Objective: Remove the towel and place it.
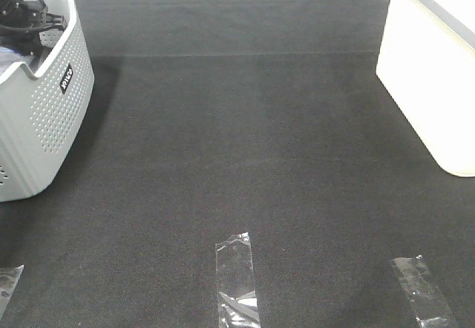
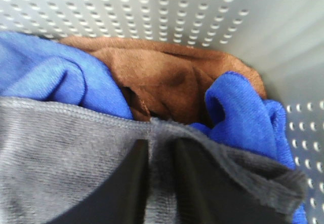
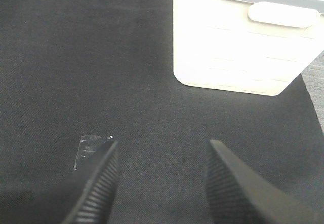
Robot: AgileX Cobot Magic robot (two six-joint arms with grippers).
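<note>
left gripper (image 2: pixel 161 181) down in the basket (image 1: pixel 56 105)
jaws pinch a fold of the towel (image 2: pixel 55 148); right gripper (image 3: pixel 161 181) hangs half open.

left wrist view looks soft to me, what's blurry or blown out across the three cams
Left wrist: the left claw is a dark blur near the lens, the towel it pinches sharper. Exterior high: the white bin is overexposed, the tape strip glares, the basket shadows the mat. Right wrist: the bin is washed out too, the right claw soft.
</note>
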